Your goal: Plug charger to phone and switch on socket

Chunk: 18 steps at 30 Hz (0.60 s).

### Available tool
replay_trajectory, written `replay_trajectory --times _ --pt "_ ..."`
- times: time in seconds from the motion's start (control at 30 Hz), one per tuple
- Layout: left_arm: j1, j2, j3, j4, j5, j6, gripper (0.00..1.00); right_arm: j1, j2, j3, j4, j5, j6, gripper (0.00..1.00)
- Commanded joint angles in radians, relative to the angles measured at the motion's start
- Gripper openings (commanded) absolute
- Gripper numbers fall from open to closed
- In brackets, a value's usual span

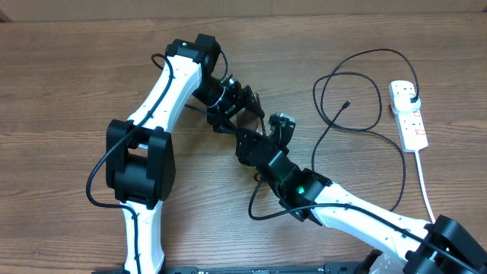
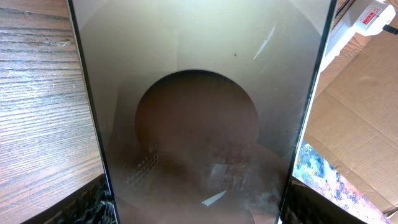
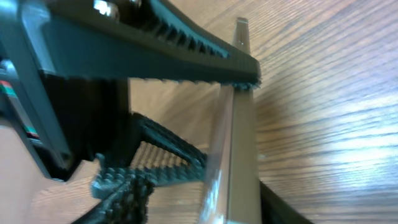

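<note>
Centre: left arm locked around the phone [image 2: 199, 93], right arm closing on it, no way through.
3 o'clock: charger [image 1: 316, 95] loops, socket [image 1: 409, 116] fence it off.
9 o'clock: bench [image 1: 53, 91] wide open!

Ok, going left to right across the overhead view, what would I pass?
The left arm, then the charger, then the socket.

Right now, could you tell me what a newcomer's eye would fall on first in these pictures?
The phone fills the left wrist view, a glossy slab gripped across the jaws of the left arm. Overhead, the right arm reaches in to meet it mid-table, while the black charger loops loose to the right, running to the white socket near that edge of the view.
</note>
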Motion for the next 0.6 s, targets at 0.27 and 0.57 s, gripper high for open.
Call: replay_trajectory --times 0.27,0.57 --pt "-0.006 -0.006 0.026 -0.004 0.046 -0.003 0.77 0.003 0.0 0.011 0.023 0.02 -0.012 0.16" --pt "0.045 -0.006 0.032 0.0 0.047 0.003 1.0 -0.006 -0.053 0.011 0.017 0.048 -0.121 0.04"
